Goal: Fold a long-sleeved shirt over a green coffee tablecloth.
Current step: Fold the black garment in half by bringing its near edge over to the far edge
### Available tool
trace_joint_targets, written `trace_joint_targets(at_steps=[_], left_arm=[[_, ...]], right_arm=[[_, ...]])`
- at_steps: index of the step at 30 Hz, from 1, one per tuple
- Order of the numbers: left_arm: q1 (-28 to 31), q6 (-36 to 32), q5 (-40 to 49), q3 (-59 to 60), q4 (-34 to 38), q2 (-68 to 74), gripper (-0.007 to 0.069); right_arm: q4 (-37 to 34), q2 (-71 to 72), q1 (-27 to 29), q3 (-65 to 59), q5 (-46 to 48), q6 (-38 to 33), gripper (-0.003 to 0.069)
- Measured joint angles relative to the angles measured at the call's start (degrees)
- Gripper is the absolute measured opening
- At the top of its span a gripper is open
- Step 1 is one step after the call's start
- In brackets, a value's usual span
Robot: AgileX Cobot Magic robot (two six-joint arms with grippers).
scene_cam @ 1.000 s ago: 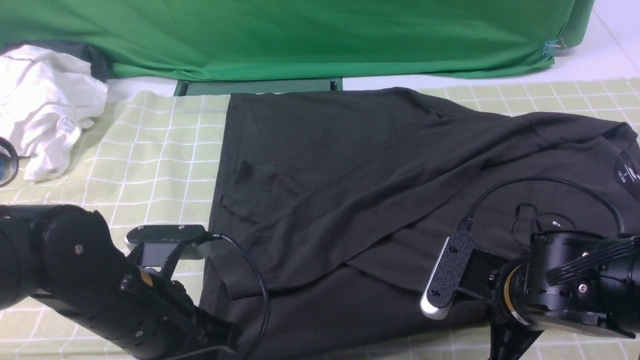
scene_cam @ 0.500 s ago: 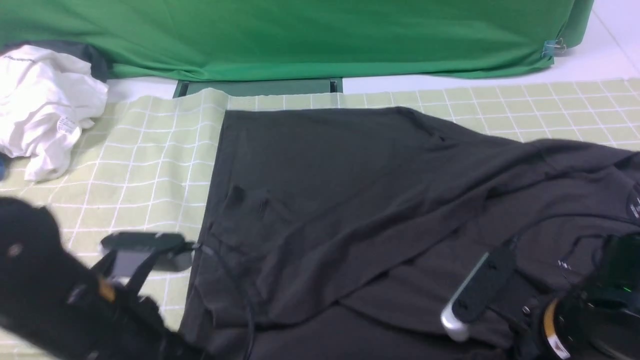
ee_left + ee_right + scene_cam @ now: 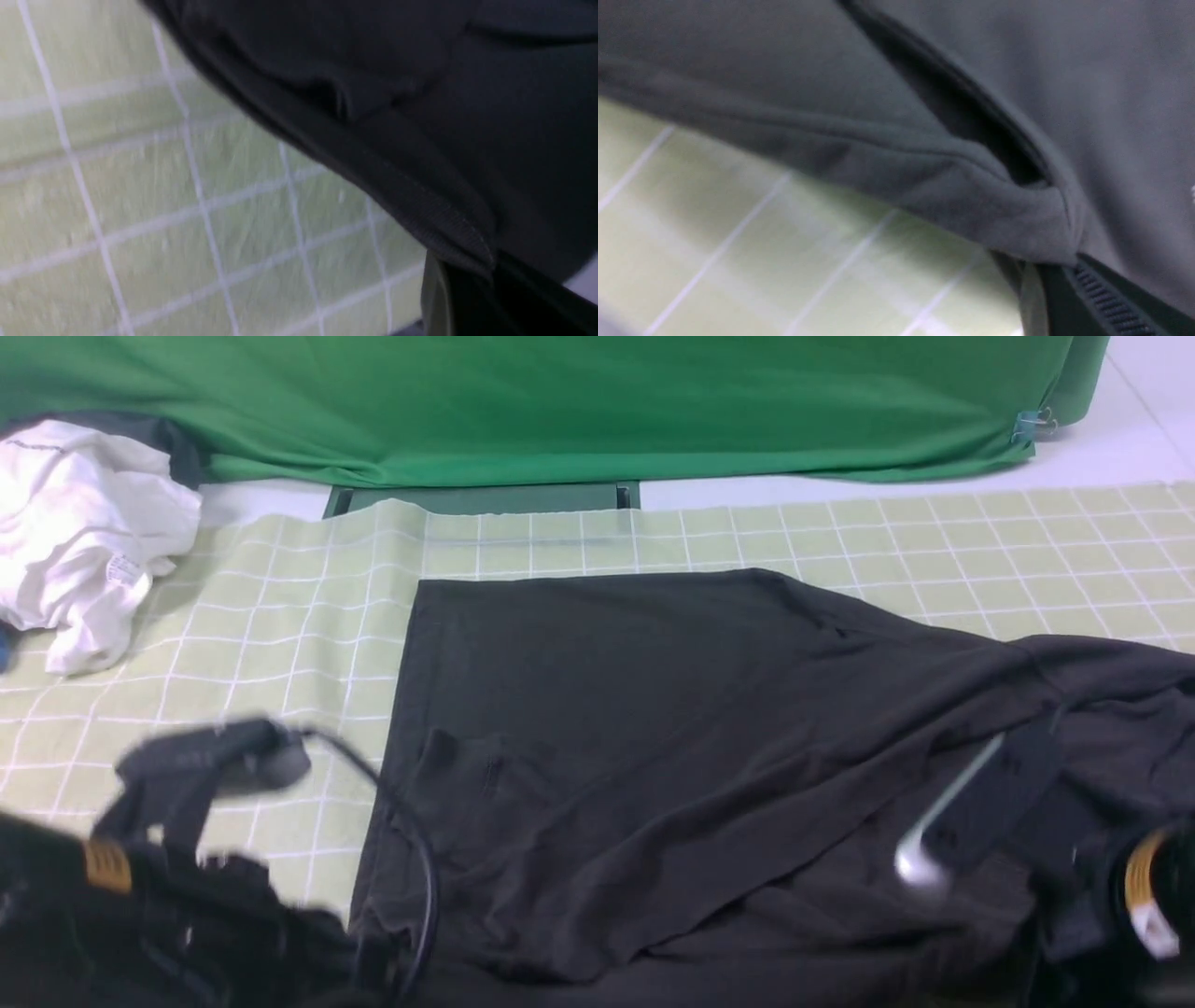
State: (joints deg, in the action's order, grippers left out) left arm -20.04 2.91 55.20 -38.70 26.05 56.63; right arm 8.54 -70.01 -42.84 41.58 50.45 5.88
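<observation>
Grid tablecloth under black shirt

Shirt — matt knit; tablecloth — matt cloth.

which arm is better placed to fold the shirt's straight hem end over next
Left, probably: the left gripper is shut on the long-sleeved shirt beside that hem, while the right gripper grips the opposite, bunched end.

The shirt lies on the tablecloth, from the middle out to the right. Bare tablecloth shows to its left and behind it. A second garment sits at the far left. A big cloth hangs behind everything.
</observation>
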Motion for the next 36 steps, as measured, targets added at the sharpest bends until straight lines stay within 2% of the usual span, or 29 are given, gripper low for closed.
trace_joint_targets(at_steps=[6,13,18,26,36], left_arm=[[0.00,2.72,-7.40,-4.21,-2.64,6.35,0.0024],[1.62,2.84,-15.84,-9.30,-4.34,18.13,0.0024],[7.05,2.19,-18.10,-14.99,-4.51,26.44,0.0024],[14.37,-1.72,-16.71,-25.93,-3.09,37.67,0.0024],[16.44,-2.91,-13.18,-41.31,-3.23,49.98,0.0024]], right_arm=[[0.00,-5.05,10.00,4.47,-3.81,-4.97,0.0013],[-0.13,-17.09,16.16,14.96,-4.26,-6.92,0.0013],[-0.18,-25.60,17.52,25.32,-3.38,-7.85,0.0013],[-0.29,-36.02,17.77,39.53,-1.52,-8.32,0.0013],[-0.23,-46.36,17.83,55.80,0.18,-9.32,0.0013]])
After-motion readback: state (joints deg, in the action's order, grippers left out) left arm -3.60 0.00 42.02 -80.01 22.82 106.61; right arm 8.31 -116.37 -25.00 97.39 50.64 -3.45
